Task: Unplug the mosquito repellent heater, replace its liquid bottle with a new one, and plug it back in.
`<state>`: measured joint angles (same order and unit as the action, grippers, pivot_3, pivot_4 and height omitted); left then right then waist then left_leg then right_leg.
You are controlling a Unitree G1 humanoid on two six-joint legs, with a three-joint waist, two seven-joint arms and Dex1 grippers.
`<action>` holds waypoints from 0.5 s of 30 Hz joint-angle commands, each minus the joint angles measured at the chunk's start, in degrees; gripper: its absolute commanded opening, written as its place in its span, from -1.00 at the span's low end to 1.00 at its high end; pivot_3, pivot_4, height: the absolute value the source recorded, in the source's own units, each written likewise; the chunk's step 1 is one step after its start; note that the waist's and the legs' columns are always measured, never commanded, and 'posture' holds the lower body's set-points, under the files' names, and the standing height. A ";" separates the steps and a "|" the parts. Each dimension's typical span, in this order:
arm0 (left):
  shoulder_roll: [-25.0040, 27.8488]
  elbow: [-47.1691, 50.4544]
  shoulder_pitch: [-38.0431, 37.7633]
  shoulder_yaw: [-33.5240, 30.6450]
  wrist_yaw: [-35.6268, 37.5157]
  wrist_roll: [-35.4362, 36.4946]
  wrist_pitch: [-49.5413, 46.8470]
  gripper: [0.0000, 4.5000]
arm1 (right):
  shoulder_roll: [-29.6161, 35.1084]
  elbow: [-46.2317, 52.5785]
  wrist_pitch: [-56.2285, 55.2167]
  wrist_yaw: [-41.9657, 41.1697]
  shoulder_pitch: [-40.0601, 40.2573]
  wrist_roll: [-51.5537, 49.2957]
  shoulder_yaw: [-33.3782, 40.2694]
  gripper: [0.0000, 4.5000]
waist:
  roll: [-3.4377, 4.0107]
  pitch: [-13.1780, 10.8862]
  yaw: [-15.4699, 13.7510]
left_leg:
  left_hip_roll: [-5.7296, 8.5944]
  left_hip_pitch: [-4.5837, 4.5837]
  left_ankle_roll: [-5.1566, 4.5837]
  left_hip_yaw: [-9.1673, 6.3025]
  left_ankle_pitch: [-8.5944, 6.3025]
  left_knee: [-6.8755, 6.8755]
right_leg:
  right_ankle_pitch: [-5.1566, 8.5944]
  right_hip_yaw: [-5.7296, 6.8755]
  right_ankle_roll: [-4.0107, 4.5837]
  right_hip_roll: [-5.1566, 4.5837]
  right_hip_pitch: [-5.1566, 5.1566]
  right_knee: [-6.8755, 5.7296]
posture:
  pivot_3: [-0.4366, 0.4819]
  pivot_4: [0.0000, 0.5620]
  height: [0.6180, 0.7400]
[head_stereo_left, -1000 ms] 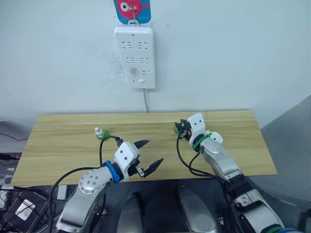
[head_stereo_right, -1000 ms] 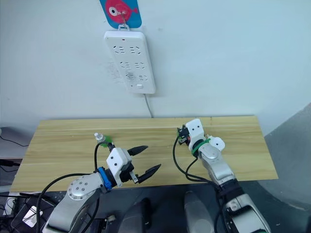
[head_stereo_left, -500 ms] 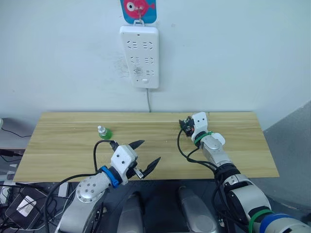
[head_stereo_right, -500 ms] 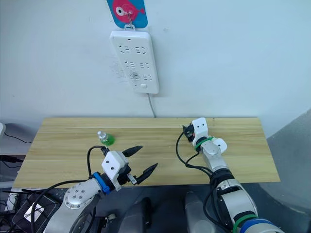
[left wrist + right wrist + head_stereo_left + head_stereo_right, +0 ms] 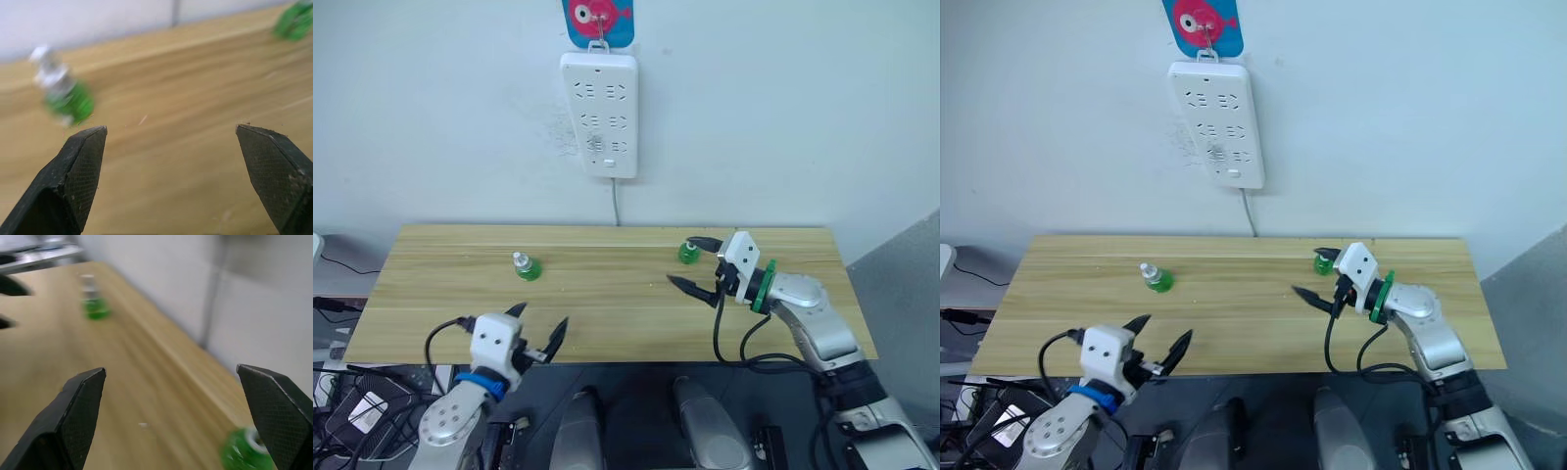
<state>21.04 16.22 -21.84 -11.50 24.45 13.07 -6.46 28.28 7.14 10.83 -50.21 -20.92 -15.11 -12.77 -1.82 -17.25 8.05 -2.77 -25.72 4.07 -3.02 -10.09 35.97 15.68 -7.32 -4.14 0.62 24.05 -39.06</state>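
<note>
Two green bottles are sitting on the wooden table (image 5: 607,294) right now. The capped green bottle (image 5: 524,266) stands upright on the table's left half, toward the back edge, all by itself. The second green bottle (image 5: 687,254) is on the table's right half, also close to the back edge.

The right gripper (image 5: 681,261) hovers over that right half with its claw spread wide, gripping nothing. The second green bottle sits just beside the finger nearer the wall; can't tell if they touch. The left gripper (image 5: 540,318) is down at the table's front edge on the left, claw spread wide and empty too, well apart from the capped green bottle.

Above the table's back edge, a white power strip (image 5: 602,113) hangs on the wall, with its cable (image 5: 616,204) dropping down behind the table.
</note>
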 commanded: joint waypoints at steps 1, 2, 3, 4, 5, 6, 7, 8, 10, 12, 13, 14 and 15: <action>-0.16 -2.37 0.48 -2.12 -0.57 -0.35 3.54 1.00 | 1.59 7.48 7.77 -3.12 -0.34 -3.16 -1.67 0.99 | -0.01 0.01 -0.13 | 0.00 0.00 0.00 0.00 0.01 0.02 | 0.00 0.00 0.01 0.00 -0.01 0.01 | -0.33 -0.02 0.88; -0.24 -3.72 1.35 -2.51 -1.13 -0.66 4.20 1.00 | 1.90 8.76 9.25 -3.42 -0.46 -3.33 -2.11 0.99 | -0.02 0.01 -0.20 | 0.02 -0.01 0.02 0.03 0.02 0.04 | 0.01 -0.05 0.02 -0.02 -0.01 0.02 | -0.33 0.00 0.88; -0.11 -6.46 3.42 -2.58 -1.30 -0.98 5.24 1.00 | 1.26 9.89 11.08 -2.42 -0.99 -2.90 -2.97 0.99 | -0.04 -0.01 -0.39 | 0.03 -0.02 0.05 0.06 0.05 0.06 | 0.01 -0.07 0.02 -0.03 -0.01 0.04 | -0.31 0.05 0.88; -0.05 -8.10 4.75 -2.57 -1.30 -1.11 5.86 1.00 | 0.82 10.83 12.51 -1.60 -1.33 -2.64 -3.41 0.99 | -0.04 -0.02 -0.59 | 0.05 -0.02 0.06 0.08 0.05 0.07 | 0.01 -0.08 0.02 -0.04 -0.01 0.05 | -0.31 0.08 0.88; 0.18 -9.53 6.12 -2.49 -1.24 -1.50 6.75 1.00 | 0.43 11.77 14.03 -0.51 -1.72 -2.08 -3.78 0.99 | -0.05 -0.03 -0.71 | 0.05 -0.02 0.06 0.10 0.07 0.08 | 0.01 -0.08 0.02 -0.05 0.00 0.05 | -0.33 0.17 0.88; 0.40 -12.22 8.75 -2.72 -1.51 -1.60 7.05 1.00 | -0.91 12.45 17.74 2.26 -2.60 -1.61 -3.95 0.99 | -0.06 -0.20 -0.82 | 0.04 -0.03 0.07 0.09 0.09 0.08 | -0.01 -0.08 0.04 -0.04 0.02 0.05 | -0.35 0.23 0.88; 0.70 -14.27 10.68 -2.89 -1.65 -1.80 7.53 1.00 | -1.81 13.15 20.85 4.26 -3.28 -1.42 -4.03 0.99 | -0.05 -0.31 -0.88 | 0.04 0.00 0.07 0.10 0.09 0.08 | 0.01 -0.11 0.06 -0.04 0.00 0.05 | -0.36 0.25 0.88; 0.90 -15.42 11.82 -3.03 -1.71 -1.88 7.87 1.00 | -2.32 14.06 23.40 5.70 -3.73 -1.49 -3.97 0.99 | -0.04 -0.35 -1.08 | 0.04 -0.02 0.07 0.14 0.10 0.07 | 0.04 -0.16 0.13 -0.04 0.04 0.05 | -0.37 0.29 0.88; 1.34 -17.18 13.68 -3.15 -1.18 -1.80 8.15 1.00 | -2.34 16.67 26.80 6.49 -4.19 -2.26 -3.94 0.99 | -0.03 -0.60 -1.30 | 0.02 -0.03 0.08 0.14 0.10 0.07 | -0.01 -0.16 0.03 -0.02 0.05 0.05 | -0.40 0.39 0.88; 2.75 -25.37 19.84 -3.25 -1.09 -2.88 10.62 1.00 | -3.14 19.76 31.09 8.12 -4.04 -3.56 -4.17 0.99 | 0.12 -1.19 -1.55 | 0.01 -0.06 0.10 0.18 0.08 0.01 | -0.01 -0.17 0.02 -0.03 0.08 0.09 | -0.41 0.50 0.88; 3.19 -28.69 22.27 -3.27 -1.15 -3.14 11.66 1.00 | -3.28 21.17 32.84 8.74 -3.84 -4.11 -4.11 0.99 | 0.17 -1.72 -1.64 | 0.02 0.00 0.09 0.15 0.08 -0.04 | 0.00 -0.12 0.00 -0.03 0.05 0.07 | -0.41 0.55 0.88; 3.54 -32.29 24.89 -3.16 -1.36 -3.53 12.97 1.00 | -3.37 22.74 34.72 9.29 -3.47 -4.82 -3.94 0.99 | 0.24 -2.18 -1.71 | -0.01 -0.02 0.09 0.10 0.09 -0.05 | 0.00 -0.09 0.00 0.03 0.13 0.01 | -0.43 0.60 0.88; 3.56 -34.19 26.42 -3.19 -1.64 -3.59 13.57 1.00 | -3.25 24.30 36.33 9.64 -3.17 -5.49 -3.61 0.99 | 0.32 -2.65 -1.76 | -0.07 -0.08 0.09 0.02 0.09 -0.05 | 0.00 -0.06 0.01 0.11 0.15 0.01 | -0.45 0.63 0.88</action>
<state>24.18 -15.85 4.17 -14.03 23.13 10.04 4.78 24.98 27.15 45.03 -41.19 -24.51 -18.70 -16.95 -1.50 -19.90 6.29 -2.84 -25.78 4.16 -3.01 -10.01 35.92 15.67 -7.37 -4.14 0.72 24.16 -39.05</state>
